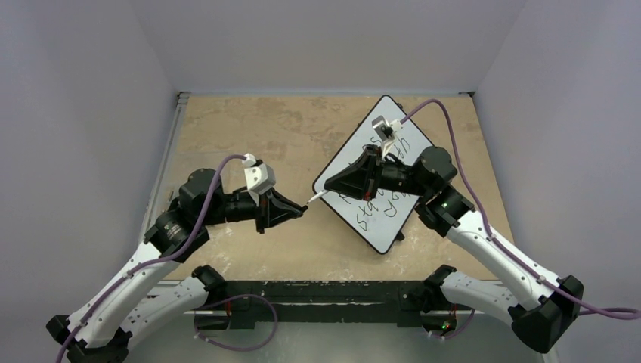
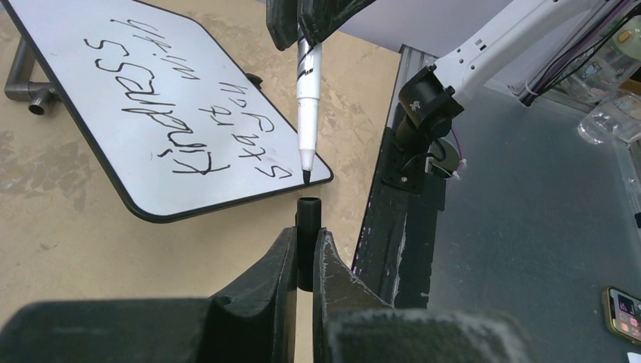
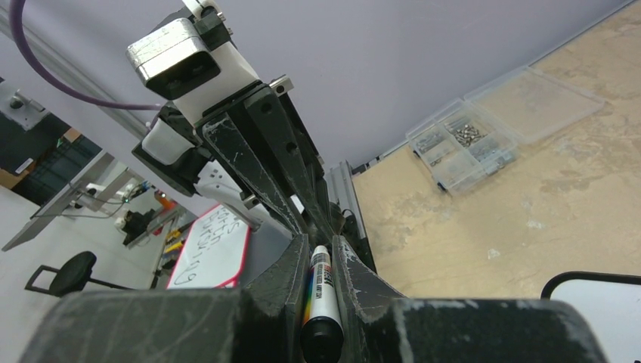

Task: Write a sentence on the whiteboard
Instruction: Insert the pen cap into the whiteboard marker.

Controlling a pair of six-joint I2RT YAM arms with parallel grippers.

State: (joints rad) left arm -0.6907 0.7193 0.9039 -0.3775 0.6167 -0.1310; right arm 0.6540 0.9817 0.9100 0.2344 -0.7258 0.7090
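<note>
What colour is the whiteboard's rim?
Black; the whiteboard rim shows best in the left wrist view.

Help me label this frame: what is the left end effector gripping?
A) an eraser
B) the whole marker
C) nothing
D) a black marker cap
D: the left end effector is shut on a short black cap, the marker in the right end effector poised tip-down above it.

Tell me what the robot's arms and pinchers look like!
The left arm and right arm are white tubes with chunky black joints, each trailing a purple cable. The left gripper and right gripper are black pointed wedges with scuffed fingers, and a small white camera block sits on each wrist.
</note>
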